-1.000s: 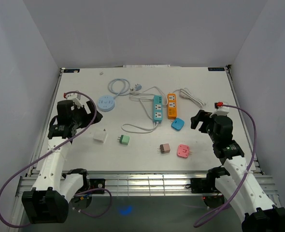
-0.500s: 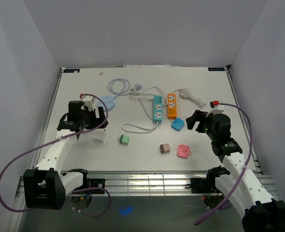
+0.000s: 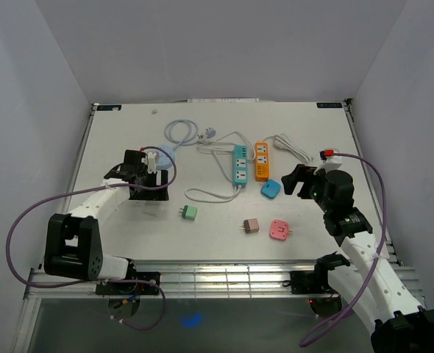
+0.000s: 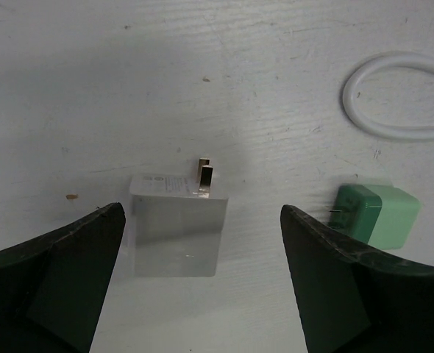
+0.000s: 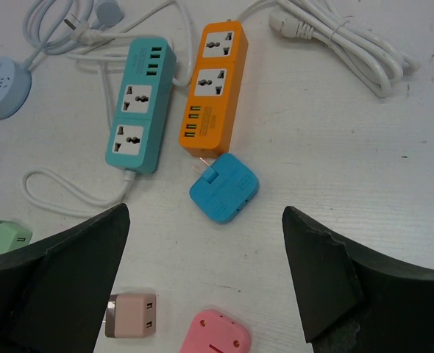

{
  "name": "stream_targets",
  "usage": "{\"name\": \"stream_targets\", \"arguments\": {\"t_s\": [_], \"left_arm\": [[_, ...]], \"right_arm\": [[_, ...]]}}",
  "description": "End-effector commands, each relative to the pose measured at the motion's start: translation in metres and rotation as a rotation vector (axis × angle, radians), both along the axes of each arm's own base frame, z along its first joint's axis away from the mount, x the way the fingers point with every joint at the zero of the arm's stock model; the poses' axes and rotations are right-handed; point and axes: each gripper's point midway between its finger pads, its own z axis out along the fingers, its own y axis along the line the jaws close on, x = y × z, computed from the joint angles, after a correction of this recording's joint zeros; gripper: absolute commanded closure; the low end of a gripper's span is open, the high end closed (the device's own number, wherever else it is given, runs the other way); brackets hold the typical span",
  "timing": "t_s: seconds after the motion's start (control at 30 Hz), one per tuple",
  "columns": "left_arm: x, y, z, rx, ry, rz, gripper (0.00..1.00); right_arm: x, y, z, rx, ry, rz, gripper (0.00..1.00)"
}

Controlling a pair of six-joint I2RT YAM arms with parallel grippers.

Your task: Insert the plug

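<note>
Near the left edge of the table (image 3: 312, 132), a white plug (image 4: 176, 224), flat on the top, two metal prongs at one end. Over it, the left gripper (image 4: 202, 209). Fingers spread wide, one on each side of the plug, a gap on both sides. Holds nothing. Just beside the white plug, toward the middle of the table, a small green plug (image 4: 379, 213), not touching it.

In the middle, toward the far edge, two power strips side by side: a teal strip (image 5: 140, 107) on the left, an orange strip (image 5: 213, 84) on the right. White cords curl around them. At the near end of the orange strip, a blue plug (image 5: 224, 187), prongs pointing at that end and very close to it. Cannot tell if touching. Right of the blue plug and well above the table, the right gripper (image 5: 204, 212), fingers wide apart too, empty.

Closer to the near edge, a tan plug (image 5: 132, 325) and a pink plug (image 5: 217, 334), near each other. Toward the far left, a round pale blue socket (image 5: 2, 87).
</note>
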Motion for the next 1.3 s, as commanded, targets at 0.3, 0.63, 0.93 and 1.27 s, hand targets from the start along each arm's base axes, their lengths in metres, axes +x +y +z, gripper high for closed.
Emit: {"name": "stream_targets", "arguments": {"t_s": [0.3, 0.63, 0.93, 1.27], "left_arm": [[-0.007, 0.019, -0.006, 0.203, 0.061, 0.033, 0.02], [-0.007, 0.017, -0.024, 0.206, 0.119, 0.008, 0.12], [0.002, -0.003, -0.011, 0.102, 0.085, -0.019, 0.46], [0.035, -0.043, 0.056, -0.15, -0.05, 0.068, 0.66]], "right_arm": [[-0.003, 0.008, 0.025, 0.014, -0.054, 0.045, 0.11], [-0.004, 0.007, 0.027, 0.014, -0.059, 0.041, 0.11], [-0.006, 0.01, 0.026, 0.026, -0.057, 0.054, 0.11], [-0.008, 0.055, 0.016, 0.135, 0.036, 0.281, 0.1]]}}
